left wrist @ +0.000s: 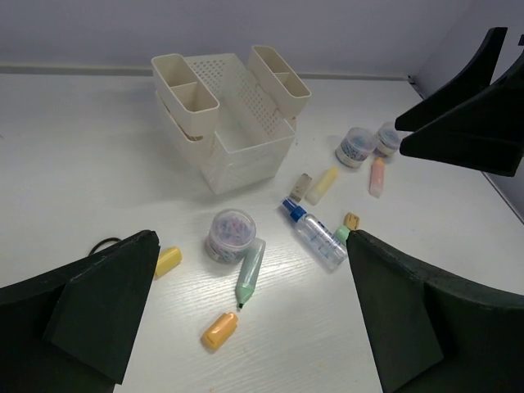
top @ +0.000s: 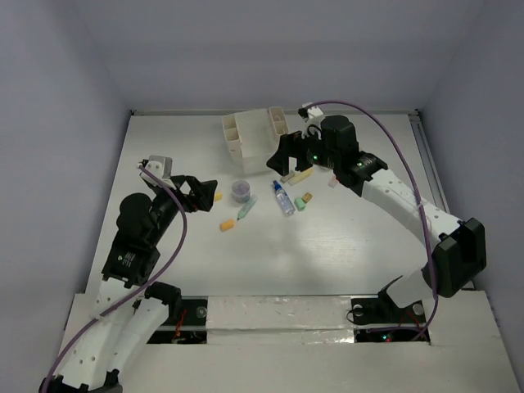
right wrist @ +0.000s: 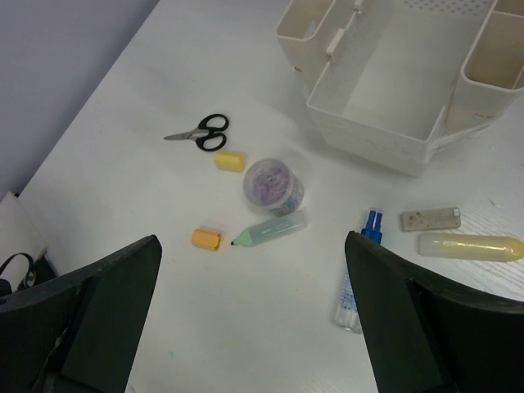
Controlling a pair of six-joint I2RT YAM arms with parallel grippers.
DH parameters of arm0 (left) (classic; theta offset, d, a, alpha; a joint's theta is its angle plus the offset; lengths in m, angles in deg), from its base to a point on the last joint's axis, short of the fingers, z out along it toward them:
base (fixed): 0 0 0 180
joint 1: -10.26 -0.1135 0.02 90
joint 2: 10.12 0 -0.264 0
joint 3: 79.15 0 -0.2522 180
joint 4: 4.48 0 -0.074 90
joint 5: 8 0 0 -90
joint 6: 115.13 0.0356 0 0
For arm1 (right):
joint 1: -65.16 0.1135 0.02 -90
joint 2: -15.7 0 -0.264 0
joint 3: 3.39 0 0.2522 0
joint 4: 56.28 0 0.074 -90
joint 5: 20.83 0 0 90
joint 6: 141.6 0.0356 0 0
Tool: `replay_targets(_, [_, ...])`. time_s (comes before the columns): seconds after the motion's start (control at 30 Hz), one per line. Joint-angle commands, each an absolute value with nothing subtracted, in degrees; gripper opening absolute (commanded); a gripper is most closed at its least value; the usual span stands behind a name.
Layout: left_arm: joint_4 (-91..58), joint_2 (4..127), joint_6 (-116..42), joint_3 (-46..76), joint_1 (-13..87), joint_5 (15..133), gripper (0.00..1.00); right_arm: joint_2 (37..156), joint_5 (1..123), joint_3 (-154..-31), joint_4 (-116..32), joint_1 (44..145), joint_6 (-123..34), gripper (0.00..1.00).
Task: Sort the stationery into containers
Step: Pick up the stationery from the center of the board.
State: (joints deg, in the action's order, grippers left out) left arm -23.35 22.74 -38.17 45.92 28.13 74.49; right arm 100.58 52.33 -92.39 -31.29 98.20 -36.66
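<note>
Plainly, you have the whole sort ahead of you. The cream-white organizer stands at the far side of the counter. Its wide middle bin is bare, and the side compartments you can see into look empty too.

All the stationery in view lies loose on the counter in front of it:
- The purple jar stands upright with the green marker just beside it.
- The orange block is near the marker's tip, and the yellow block is off to the jar's left.
- The blue-capped bottle lies on its side to the right, with a small green block beside its base.
- Closer to the organizer are a yellow stick and a speckled eraser, side by side.
- A pair of scissors lies apart, beyond the yellow block.

The left jaws stand spread wide above the counter near the yellow block, holding and touching nothing. The right jaws are just as wide and equally empty, hanging over the things nearest the organizer's front. I judge that either arm could start from here.
</note>
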Motion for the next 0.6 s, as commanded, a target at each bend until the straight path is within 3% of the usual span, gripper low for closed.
replay_targets(0.0, [-21.41, 22.67, -37.44, 44.02, 27.75, 74.26, 0.99, 101.12, 48.61, -93.62, -32.41, 98.56, -37.53, 1.0])
replay_targets(0.2, [-22.11, 21.35, -37.35, 44.2, 28.36, 75.32, 0.99, 105.43, 48.69, -95.63, -31.72, 101.18, -37.71, 1.0])
replay_targets(0.57, [-21.93, 20.91, -39.45, 44.81, 29.42, 79.62, 0.99, 115.53, 59.85, -102.48, -26.79, 106.03, -38.85, 1.0])
